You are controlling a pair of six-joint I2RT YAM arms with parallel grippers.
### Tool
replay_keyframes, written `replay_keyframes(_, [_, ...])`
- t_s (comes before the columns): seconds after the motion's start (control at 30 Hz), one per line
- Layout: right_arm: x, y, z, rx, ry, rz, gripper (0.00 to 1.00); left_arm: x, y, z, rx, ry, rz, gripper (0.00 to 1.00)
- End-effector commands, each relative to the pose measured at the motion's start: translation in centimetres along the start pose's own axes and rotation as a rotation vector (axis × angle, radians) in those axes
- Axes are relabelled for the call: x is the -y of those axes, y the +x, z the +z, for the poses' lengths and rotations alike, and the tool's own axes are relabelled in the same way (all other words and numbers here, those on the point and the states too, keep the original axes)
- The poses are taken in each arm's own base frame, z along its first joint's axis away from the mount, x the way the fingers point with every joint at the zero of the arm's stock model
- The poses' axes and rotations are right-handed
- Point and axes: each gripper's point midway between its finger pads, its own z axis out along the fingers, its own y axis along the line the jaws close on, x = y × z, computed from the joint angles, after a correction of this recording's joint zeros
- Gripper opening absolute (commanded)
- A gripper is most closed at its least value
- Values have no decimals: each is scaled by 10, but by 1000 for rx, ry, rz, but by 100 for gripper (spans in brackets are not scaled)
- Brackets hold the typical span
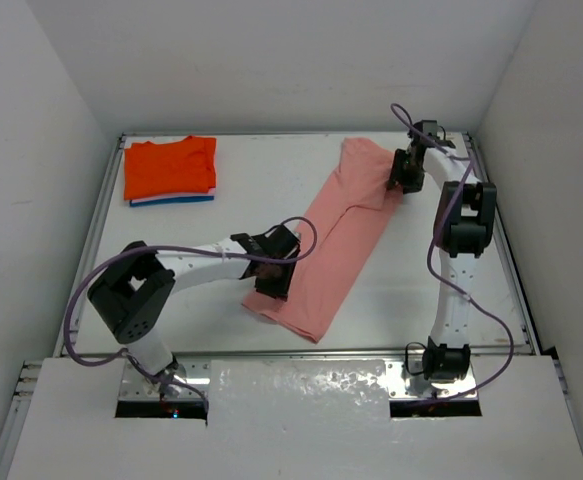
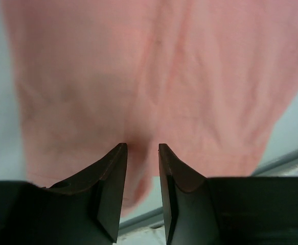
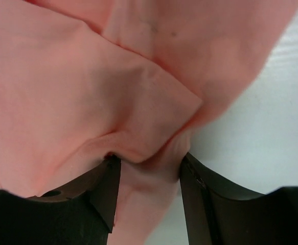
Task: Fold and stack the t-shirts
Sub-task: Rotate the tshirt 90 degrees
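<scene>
Bright orange cloth t-shirt (image 1: 169, 168), already folded square, lies at the far left corner of the white worktop (image 1: 271, 170) on a thin blue t-shirt (image 1: 171, 201) that shows only as an edge, so this looks like the stack. Right of it, well apart, the left gripper (image 2: 142, 150) has its jaws part open just above the near left end of the pale salmon-pink cloth t-shirt (image 1: 346, 240), probably to carry that end over for a fold. A loop of purple cable (image 1: 309, 232) hangs above the cloth there and could snag. This shirt runs as a long strip slantwise towards the far right corner, where the right gripper (image 3: 150, 158) has a bunched fold between wide-set jaws; whether it grips I cannot tell.
</scene>
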Motion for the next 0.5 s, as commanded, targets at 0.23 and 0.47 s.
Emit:
replay_keyframes(0.23, [-17,-29,-41,91,-122,-20,56,80,-37,-33,111,135,18,30])
replay_keyframes(0.47, [-42,28,-123,121,-166,51,63,10,-117,-55,203,-14,-42,31])
